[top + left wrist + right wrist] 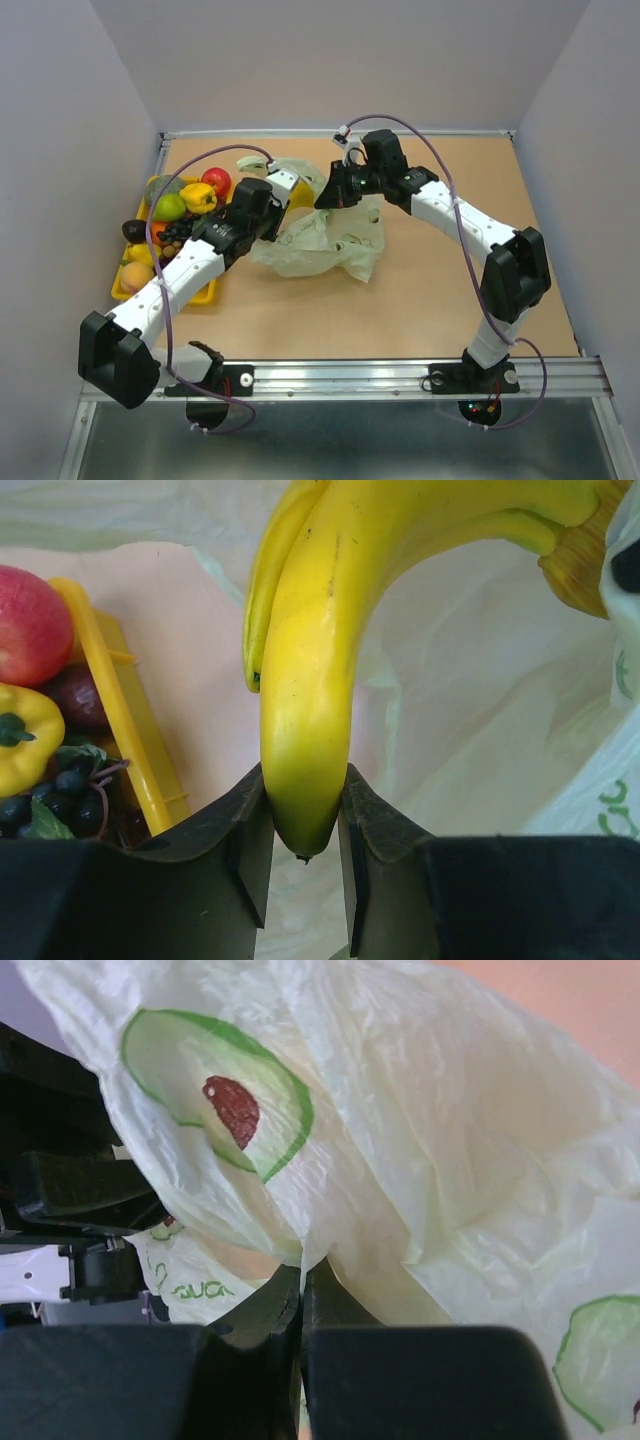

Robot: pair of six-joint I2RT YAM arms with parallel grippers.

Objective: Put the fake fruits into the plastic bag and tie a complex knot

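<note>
- From overhead, the plastic bag (pixel 325 245) lies crumpled at the middle of the bench (pixel 450 300), with both arms reaching in over its upper edge.
- The left end effector (pixel 284 184) hangs just left of centre and the right end effector (pixel 326 194) is close beside it. From this height I cannot tell how either pair of jaws stands.
- The left wrist view shows it: the left end effector (pixel 305 810) is clamped narrowly around the lower tip of a yellow banana (pixel 310 680), which curves up to the top of the frame with pale bag film behind it.
- That view's left edge also shows the yellow tray (pixel 110 700) with a red apple (pixel 30 625) and dark grapes (pixel 60 790) inside.
- The right wrist view shows the right end effector (pixel 302 1280) closed tight, pinching a gather of the bag, with its avocado print at upper left.
- The overhead view shows the remaining fake fruits (pixel 185 205) heaped in the tray at the left, beside the bag.
</note>
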